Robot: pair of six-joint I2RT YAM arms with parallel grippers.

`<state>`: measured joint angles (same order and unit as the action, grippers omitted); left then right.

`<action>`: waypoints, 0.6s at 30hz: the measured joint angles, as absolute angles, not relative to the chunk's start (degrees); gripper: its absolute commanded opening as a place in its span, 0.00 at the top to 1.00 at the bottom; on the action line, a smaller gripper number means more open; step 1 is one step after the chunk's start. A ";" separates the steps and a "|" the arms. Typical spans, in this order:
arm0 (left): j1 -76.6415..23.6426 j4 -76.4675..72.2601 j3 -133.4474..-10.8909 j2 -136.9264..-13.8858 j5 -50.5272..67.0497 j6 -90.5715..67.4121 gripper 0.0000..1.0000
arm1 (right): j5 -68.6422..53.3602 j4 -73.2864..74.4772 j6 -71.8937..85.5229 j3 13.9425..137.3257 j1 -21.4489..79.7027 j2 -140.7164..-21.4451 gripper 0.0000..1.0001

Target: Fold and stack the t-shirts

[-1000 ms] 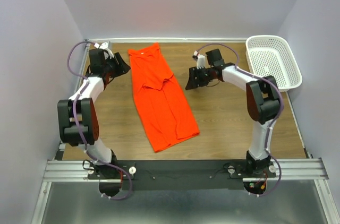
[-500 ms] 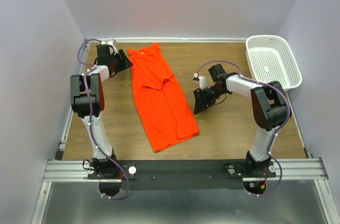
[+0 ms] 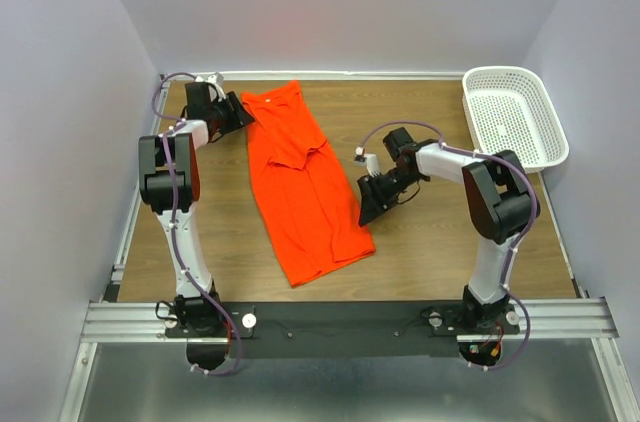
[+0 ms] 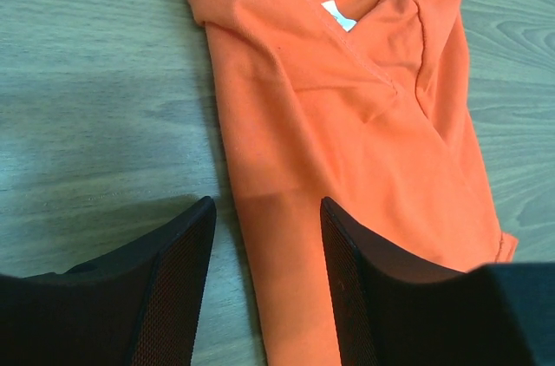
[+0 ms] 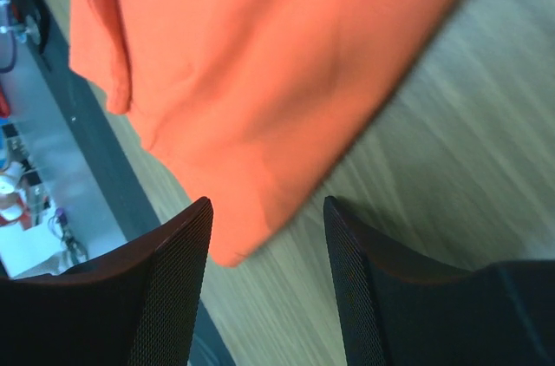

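Note:
One orange-red t-shirt [image 3: 303, 187] lies on the wooden table, folded lengthwise into a long strip, collar end at the back. Its white neck label [image 4: 338, 17] shows in the left wrist view. My left gripper [image 3: 238, 113] sits at the left edge of the collar end. It is open [image 4: 266, 203], and the shirt's [image 4: 347, 140] left edge lies between the fingers, ungripped. My right gripper [image 3: 370, 202] hovers by the strip's right edge near the hem. It is open too [image 5: 268, 203], with a corner of the shirt [image 5: 260, 54] just inside the gap.
A white lattice basket [image 3: 515, 114] stands at the back right corner. Bare wooden tabletop [image 3: 440, 232] lies between the shirt and the basket. The black rail [image 3: 340, 317] with both arm bases runs along the near edge.
My right gripper has swung toward the near side, from beside the shirt's middle to its lower right edge. My left gripper has shifted slightly right onto the collar end's edge. The shirt has not moved.

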<state>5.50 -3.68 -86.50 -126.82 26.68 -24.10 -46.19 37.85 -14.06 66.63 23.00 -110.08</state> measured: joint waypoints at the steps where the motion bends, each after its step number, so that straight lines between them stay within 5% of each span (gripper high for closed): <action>1: 5.50 -3.68 -86.54 -126.85 26.70 -24.10 0.44 | -46.65 38.02 -13.93 66.83 23.53 -110.45 0.40; 13: 5.50 -1.06 -87.64 -127.22 24.45 -24.18 0.45 | -46.22 38.50 -10.33 67.77 24.93 -112.03 0.50; 18: 5.50 -0.45 -88.05 -127.20 23.88 -23.83 0.45 | -45.58 38.52 -9.02 67.92 25.08 -112.73 0.64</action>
<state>5.50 -0.45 -88.05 -127.20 23.88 -23.83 -45.58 38.52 -9.02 67.92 25.08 -112.73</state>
